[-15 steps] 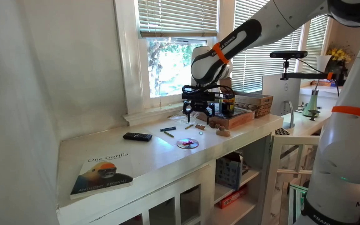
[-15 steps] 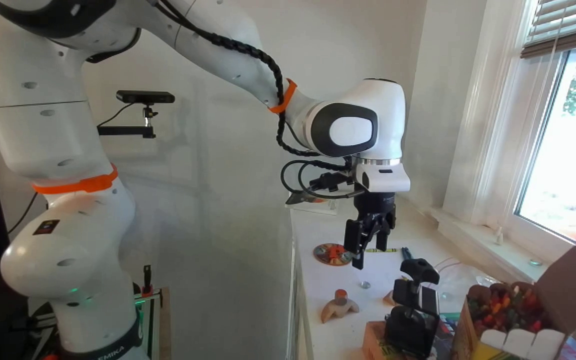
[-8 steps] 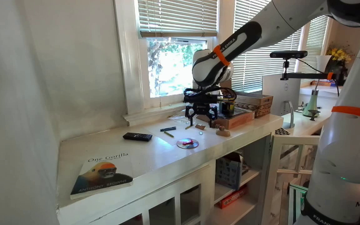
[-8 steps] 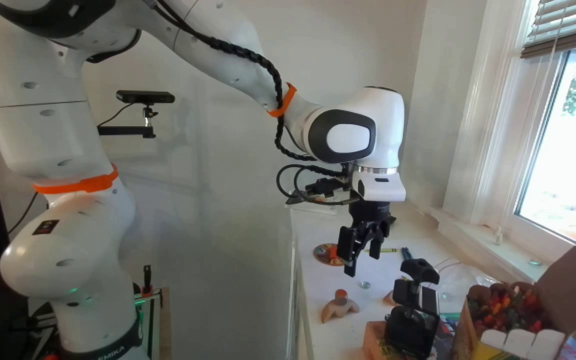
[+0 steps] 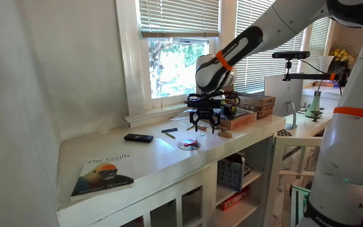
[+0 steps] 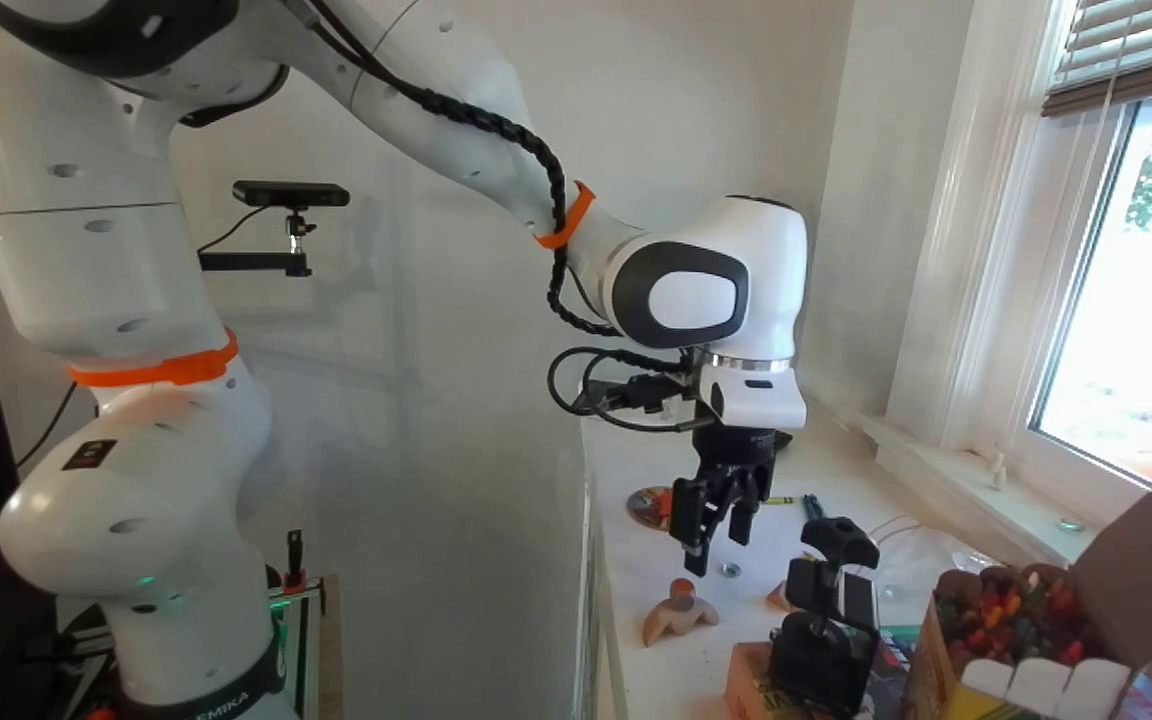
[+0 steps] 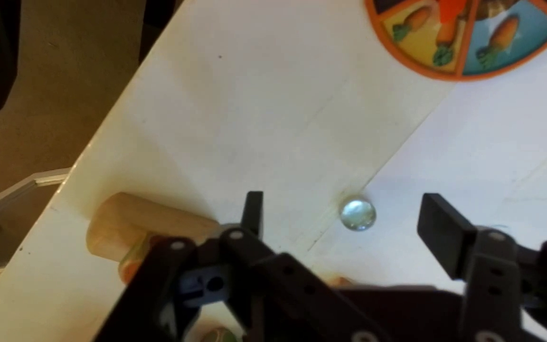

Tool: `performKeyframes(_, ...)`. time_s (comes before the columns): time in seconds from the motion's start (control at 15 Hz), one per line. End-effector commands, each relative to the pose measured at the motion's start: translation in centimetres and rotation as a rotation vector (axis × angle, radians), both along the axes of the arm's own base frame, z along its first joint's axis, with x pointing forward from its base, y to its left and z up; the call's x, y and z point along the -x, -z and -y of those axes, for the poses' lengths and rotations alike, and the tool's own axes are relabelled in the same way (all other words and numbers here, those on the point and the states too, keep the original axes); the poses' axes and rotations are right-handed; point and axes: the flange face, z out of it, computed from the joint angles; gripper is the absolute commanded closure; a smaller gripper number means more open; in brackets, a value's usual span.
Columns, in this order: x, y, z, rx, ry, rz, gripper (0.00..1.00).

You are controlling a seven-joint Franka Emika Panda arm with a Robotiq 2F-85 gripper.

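My gripper (image 7: 348,214) stands open above the white counter, its black fingers (image 7: 444,235) well apart. A small clear glass bead (image 7: 357,213) lies on the counter and shows in the gap between the fingertips in the wrist view, touching neither. In both exterior views the gripper (image 5: 204,130) hangs pointing down, with the bead (image 6: 730,570) below it. A round picture disc (image 7: 487,61) with an orange rim lies beyond the bead. An arched wooden piece (image 7: 152,221) sits by the left finger, partly hidden; in an exterior view this wooden piece (image 6: 676,622) stands near the counter edge.
A remote (image 5: 138,137), a book (image 5: 106,179), a blue crayon (image 5: 169,130) and a yellow-green crayon (image 5: 170,135) lie along the counter. Close to the gripper rise a black clamp-like device (image 6: 824,630) and an open carton (image 6: 1016,620) of coloured sticks. A cabinet door (image 5: 277,183) hangs open below.
My gripper has come down toward the counter and nearer the glass bead, shifting slightly toward the wooden piece. Its fingers stand a little closer together. The things on the counter have not moved.
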Motion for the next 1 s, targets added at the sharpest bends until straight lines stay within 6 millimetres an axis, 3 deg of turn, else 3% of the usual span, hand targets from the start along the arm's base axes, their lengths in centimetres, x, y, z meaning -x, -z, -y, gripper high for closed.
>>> performKeyframes(0.0,0.3,1.1,0.7,0.004,-0.009,0.011,0.34)
performKeyframes(0.27,0.2,1.5,1.5,0.005,-0.012,0.039,0.29)
performKeyframes(0.33,0.0,1.5,1.5,0.004,-0.016,0.049,0.22)
performKeyframes(0.53,-0.3,1.7,1.7,0.007,-0.027,0.064,0.29)
performKeyframes(0.6,-0.4,1.7,1.7,0.008,-0.029,0.068,0.39)
performKeyframes(0.8,-0.6,1.7,1.5,0.009,-0.041,0.066,0.5)
performKeyframes(0.87,-0.6,1.5,1.5,0.01,-0.043,0.067,0.52)
performKeyframes(0.93,-0.6,1.4,1.4,0.012,-0.044,0.068,0.48)
